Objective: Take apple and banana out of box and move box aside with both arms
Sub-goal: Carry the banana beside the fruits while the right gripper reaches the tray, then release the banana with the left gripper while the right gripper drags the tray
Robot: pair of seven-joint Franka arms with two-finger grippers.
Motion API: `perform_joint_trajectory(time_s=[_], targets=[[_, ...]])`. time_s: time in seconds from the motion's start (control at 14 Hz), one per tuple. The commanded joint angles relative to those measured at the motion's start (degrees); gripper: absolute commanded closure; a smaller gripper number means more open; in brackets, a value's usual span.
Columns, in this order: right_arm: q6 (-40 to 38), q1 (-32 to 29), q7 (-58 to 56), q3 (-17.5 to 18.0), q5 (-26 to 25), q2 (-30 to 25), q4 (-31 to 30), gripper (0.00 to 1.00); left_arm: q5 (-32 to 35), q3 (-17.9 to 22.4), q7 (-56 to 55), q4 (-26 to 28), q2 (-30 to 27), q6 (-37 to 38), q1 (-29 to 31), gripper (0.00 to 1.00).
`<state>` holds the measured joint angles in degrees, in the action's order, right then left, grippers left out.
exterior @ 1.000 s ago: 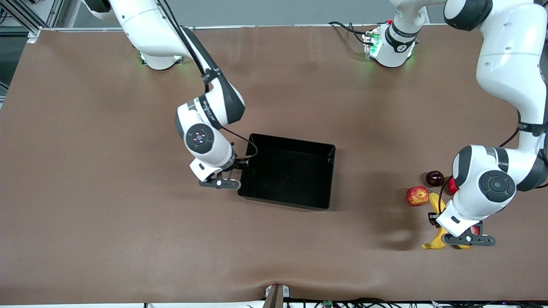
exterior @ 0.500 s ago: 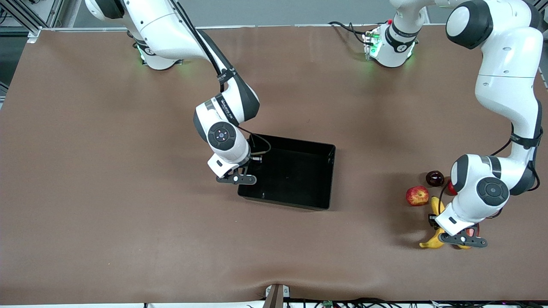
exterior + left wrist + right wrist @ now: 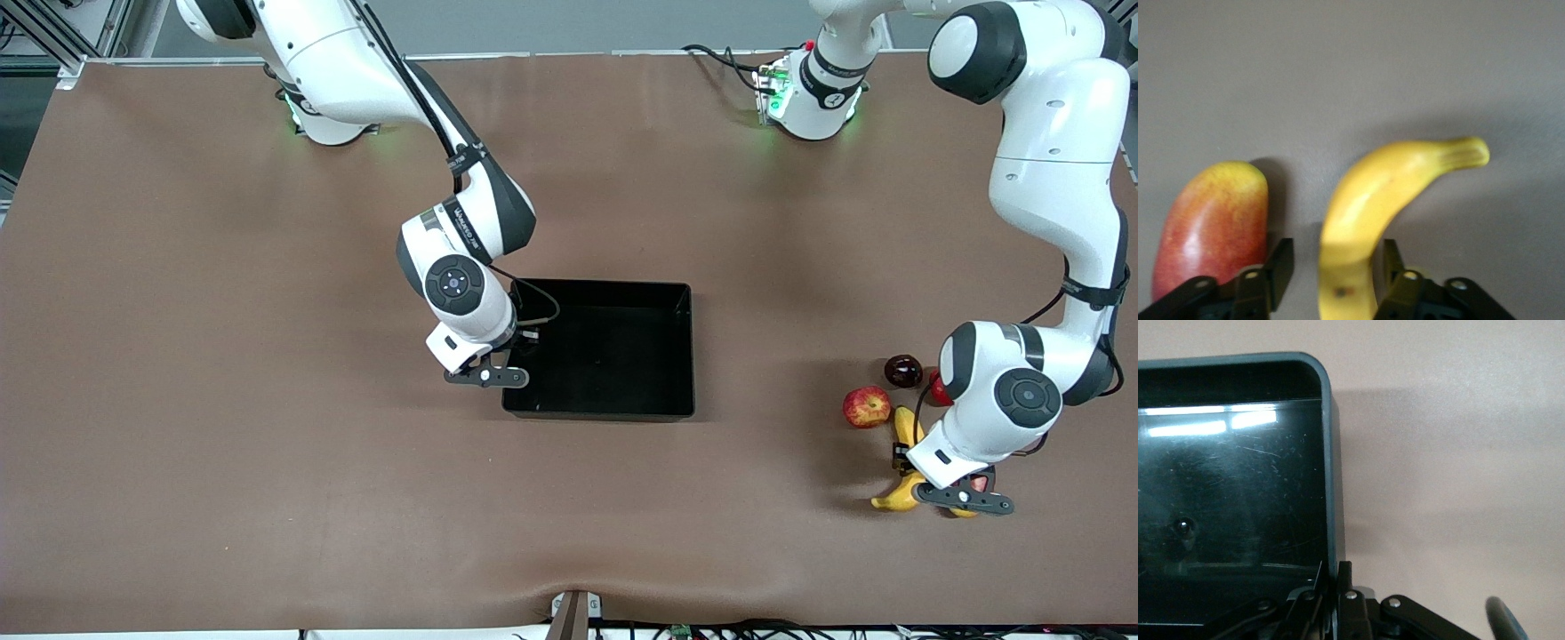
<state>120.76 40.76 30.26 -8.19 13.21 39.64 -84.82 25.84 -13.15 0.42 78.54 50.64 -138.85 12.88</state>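
The black box (image 3: 613, 356) sits mid-table. My right gripper (image 3: 487, 376) is shut on the box's wall at the right arm's end; the right wrist view shows the fingers (image 3: 1345, 583) pinching that wall (image 3: 1333, 487). The yellow banana (image 3: 896, 498) lies toward the left arm's end, near the front camera. My left gripper (image 3: 965, 500) is low over it, open, with its fingers (image 3: 1281, 265) on either side of the banana (image 3: 1365, 200). The small red-yellow apple (image 3: 867, 406) lies free, farther from the front camera than the banana.
A red-yellow mango (image 3: 1211, 227) lies right beside the banana, mostly hidden under the left gripper in the front view. A dark plum-like fruit (image 3: 903, 370) and a red thing (image 3: 935, 389) partly hidden by the left arm lie next to the apple.
The right gripper moved to the box's wall and shut on it, and the box turned square to the table. The left gripper shifted slightly over the banana.
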Motion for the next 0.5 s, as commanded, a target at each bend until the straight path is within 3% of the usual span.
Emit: perform_joint_trajectory(time_s=[0.0, 0.43], targets=[[-5.95, -3.03, -1.95, 0.19, 1.21, -2.36, 2.97, 1.00, 0.26, -3.10, -0.33, 1.17, -5.89, 3.65, 0.65, 0.00], [-19.40, -13.31, -12.58, 0.02, 5.51, -7.72, 5.72, 1.00, -9.49, -4.25, -0.43, 1.35, -19.16, 20.69, 0.21, 0.00]])
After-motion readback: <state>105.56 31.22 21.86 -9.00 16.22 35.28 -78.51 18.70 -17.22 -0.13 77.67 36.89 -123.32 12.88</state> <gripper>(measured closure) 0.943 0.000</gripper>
